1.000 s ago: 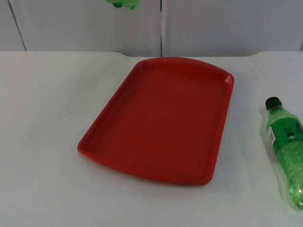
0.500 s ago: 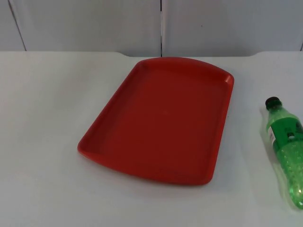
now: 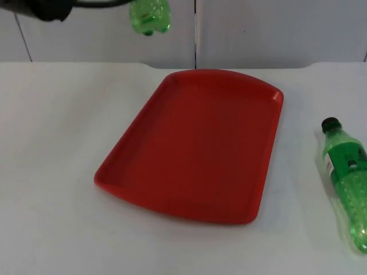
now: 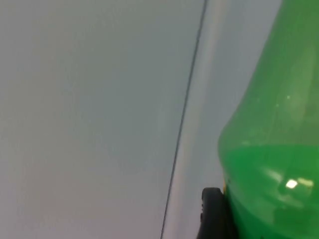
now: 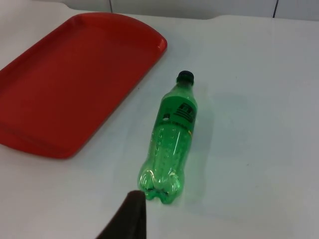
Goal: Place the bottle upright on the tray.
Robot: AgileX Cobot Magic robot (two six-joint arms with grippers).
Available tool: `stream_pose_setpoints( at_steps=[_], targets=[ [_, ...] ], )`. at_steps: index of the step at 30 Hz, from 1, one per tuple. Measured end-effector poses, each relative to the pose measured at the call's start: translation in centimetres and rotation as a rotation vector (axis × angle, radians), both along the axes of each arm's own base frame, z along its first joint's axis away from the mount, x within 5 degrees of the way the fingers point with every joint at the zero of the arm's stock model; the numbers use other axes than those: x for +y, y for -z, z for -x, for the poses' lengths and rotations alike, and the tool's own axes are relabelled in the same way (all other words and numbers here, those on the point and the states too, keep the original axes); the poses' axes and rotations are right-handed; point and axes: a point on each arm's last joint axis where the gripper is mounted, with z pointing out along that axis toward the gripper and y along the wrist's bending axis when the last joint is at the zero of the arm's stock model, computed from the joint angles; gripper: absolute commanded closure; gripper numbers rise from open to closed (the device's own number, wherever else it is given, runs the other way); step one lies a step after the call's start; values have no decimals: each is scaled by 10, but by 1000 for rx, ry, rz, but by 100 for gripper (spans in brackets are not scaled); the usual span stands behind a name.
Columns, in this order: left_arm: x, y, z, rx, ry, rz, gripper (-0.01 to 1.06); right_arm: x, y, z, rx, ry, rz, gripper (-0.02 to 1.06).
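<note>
**Held bottle carried toward the tray**

The left gripper pinches a green bottle in the air; the red tray lies below and beyond it. Next, it should lower the bottle base-first. The right gripper waits, fingers open, just behind a second green bottle lying flat.

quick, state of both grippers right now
Left gripper: shut on a green bottle, held up before the wall.
Right gripper: open.

Bottle: we see a green bottle lying on its side on the white table, black cap toward the wall.
Tray: a red tray lies just beside it.
</note>
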Motion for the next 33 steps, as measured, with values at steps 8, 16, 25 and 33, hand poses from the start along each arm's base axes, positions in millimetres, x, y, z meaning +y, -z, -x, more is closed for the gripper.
stream_pose_setpoints(
  at_steps=[8, 16, 25, 33],
  targets=[
    [-8, 65, -3, -24, 67, -40, 105, 0, 0, 0, 0, 0, 0, -1],
    [-11, 103, -5, -3, 95, -60, 105, 0, 0, 0, 0, 0, 0, -1],
    [-15, 135, -2, -10, 153, -86, 105, 0, 0, 0, 0, 0, 0, -1],
    [-17, 156, 2, -41, 182, -112, 105, 0, 0, 0, 0, 0, 0, -1]
  ],
)
